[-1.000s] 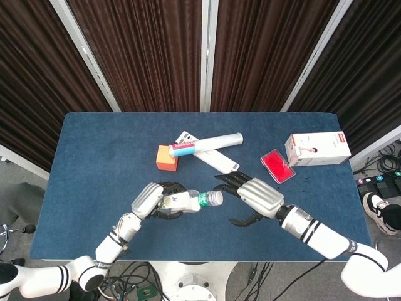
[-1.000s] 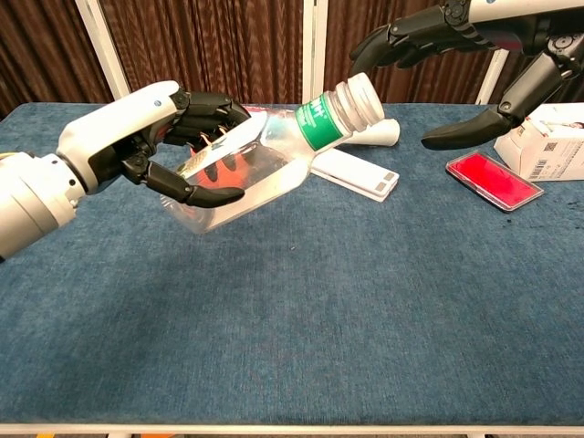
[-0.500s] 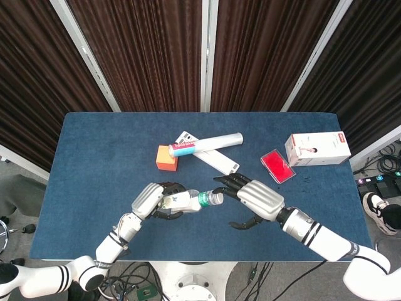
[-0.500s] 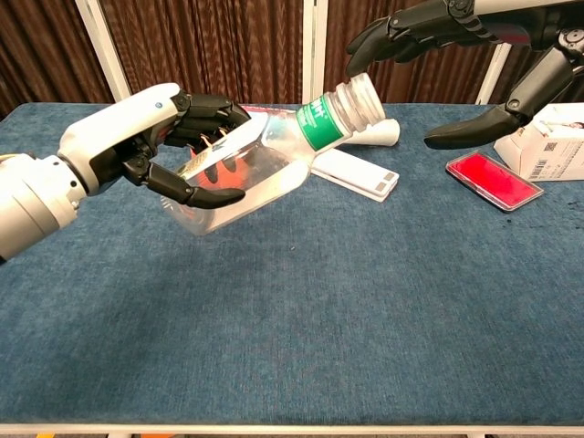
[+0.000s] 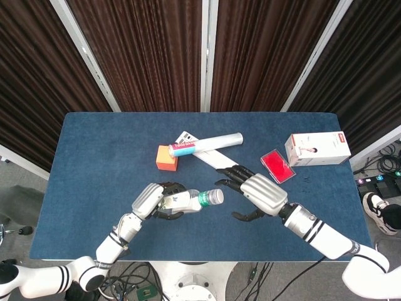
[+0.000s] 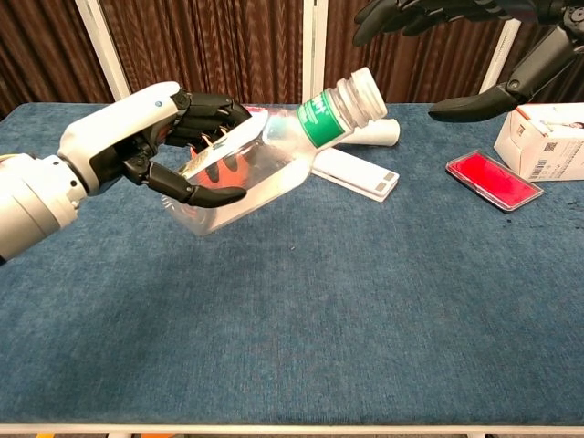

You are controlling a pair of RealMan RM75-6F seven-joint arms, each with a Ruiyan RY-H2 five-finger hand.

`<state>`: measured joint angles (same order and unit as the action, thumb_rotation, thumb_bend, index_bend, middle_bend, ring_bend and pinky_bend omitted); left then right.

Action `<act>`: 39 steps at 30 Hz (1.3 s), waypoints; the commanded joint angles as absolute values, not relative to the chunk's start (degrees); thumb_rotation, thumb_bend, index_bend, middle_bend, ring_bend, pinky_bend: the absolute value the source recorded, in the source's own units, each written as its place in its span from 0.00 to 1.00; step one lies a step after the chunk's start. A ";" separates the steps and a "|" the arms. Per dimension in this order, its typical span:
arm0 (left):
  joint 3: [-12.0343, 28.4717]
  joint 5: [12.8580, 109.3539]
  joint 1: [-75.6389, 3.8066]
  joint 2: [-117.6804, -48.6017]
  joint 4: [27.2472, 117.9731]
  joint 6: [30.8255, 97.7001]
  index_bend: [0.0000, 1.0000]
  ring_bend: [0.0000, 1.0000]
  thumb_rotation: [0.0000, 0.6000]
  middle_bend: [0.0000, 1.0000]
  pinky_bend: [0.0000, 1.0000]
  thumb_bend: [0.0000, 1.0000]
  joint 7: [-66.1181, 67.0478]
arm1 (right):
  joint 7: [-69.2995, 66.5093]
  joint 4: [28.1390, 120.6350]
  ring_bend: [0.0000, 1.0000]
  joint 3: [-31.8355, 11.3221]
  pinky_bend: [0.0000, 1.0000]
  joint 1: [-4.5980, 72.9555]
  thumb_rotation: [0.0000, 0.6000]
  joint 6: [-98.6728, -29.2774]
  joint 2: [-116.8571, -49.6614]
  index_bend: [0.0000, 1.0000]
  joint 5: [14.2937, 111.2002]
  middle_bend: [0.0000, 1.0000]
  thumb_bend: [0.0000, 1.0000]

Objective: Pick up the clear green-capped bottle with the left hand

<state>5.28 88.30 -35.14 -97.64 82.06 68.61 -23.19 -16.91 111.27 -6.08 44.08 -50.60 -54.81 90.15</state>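
Observation:
My left hand (image 5: 149,200) grips the clear bottle (image 5: 188,200) around its body, low over the table's front. The bottle is tilted, with its green band and white cap pointing right. In the chest view the left hand (image 6: 137,141) has its dark fingers wrapped round the bottle (image 6: 274,151), which is held clear of the cloth. My right hand (image 5: 257,191) hovers just right of the cap, holding nothing. Its fingers (image 6: 429,11) are spread above the cap, apart from it.
Behind the bottle lie an orange box (image 5: 167,157), a white tube (image 5: 207,143) and a flat white bar (image 5: 216,161). A red flat pack (image 5: 277,165) and a white carton (image 5: 317,148) sit at the right. The blue table (image 5: 94,163) ends near my arms.
The right hand has lifted up and away from the bottle's cap. The left hand and the bottle have stayed almost still.

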 commanded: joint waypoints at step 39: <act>6.31 86.68 -34.85 -96.75 84.81 67.82 0.49 0.42 1.00 0.51 0.48 0.45 -24.65 | -5.97 106.69 0.00 -10.66 0.00 44.16 1.00 -55.68 -65.66 0.49 83.73 0.17 0.25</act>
